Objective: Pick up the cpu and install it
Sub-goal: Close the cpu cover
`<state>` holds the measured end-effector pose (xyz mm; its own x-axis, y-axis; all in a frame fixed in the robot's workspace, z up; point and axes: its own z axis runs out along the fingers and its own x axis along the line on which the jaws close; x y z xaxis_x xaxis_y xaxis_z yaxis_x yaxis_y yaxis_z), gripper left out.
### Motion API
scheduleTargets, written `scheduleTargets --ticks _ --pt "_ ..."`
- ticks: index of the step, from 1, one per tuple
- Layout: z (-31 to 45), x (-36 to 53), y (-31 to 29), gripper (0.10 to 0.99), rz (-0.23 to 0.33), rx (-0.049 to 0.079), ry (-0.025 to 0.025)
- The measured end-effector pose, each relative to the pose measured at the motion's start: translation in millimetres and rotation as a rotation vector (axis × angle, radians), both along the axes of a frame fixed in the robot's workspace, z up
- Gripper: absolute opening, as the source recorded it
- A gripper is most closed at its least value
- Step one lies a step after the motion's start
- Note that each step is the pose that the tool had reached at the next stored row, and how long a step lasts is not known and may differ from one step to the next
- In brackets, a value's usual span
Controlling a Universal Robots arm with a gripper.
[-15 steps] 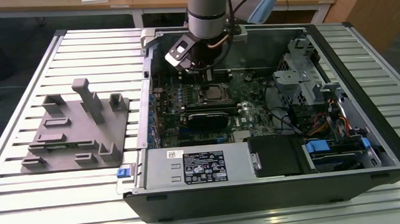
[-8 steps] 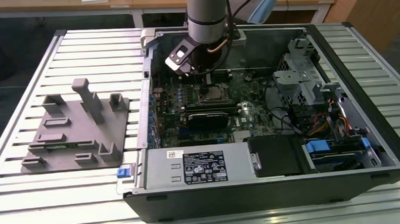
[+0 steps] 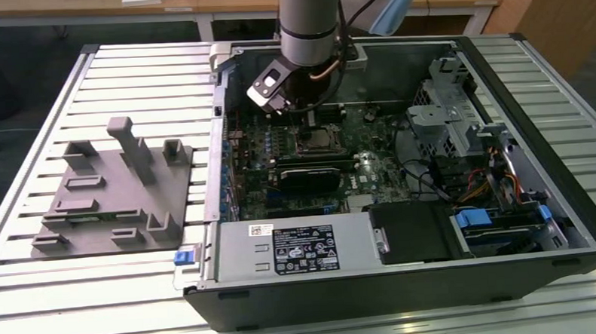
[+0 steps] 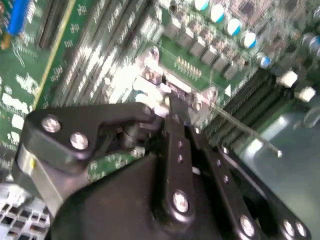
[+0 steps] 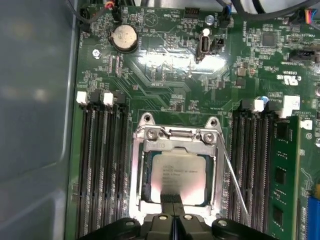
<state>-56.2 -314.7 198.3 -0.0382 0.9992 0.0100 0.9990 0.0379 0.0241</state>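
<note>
Facing: the cpu [image 5: 177, 172] lies flat, its silvery top turned away from the board and toward the first wrist view's camera.
Long axis: none to speak of; it is square, with its edges in line with the socket frame [image 5: 137, 170] around it.
Place: inside that frame on the motherboard [image 5: 165, 75], between two banks of memory slots [image 5: 102, 160].
Gripper: the gripper [image 5: 173, 199] stands over one edge of the cpu, fingertips pressed together with no gap showing; they do not grip the chip.
Surface: the board sits in an open computer case [image 3: 404, 291] laid on its side on a slatted metal table [image 3: 122, 65]. A grey fixture block [image 3: 113, 190] rests on the slats at the exterior view's left, apart from the case.
Room: wooden desks [image 3: 230, 0] stand behind the table; the arm [image 3: 307, 23] hangs over the board.
</note>
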Motion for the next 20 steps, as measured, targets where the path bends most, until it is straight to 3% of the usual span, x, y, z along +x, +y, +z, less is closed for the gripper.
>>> scheduleTargets --ticks 4,8,20 --pt "1.7 1.4 0.4 0.106 0.0 0.005 -0.0019" --pt "12.2 1.2 0.0 0.106 0.0 0.003 -0.0003" --pt "12.1 17.2 0.0 0.106 0.0 0.003 0.0022"
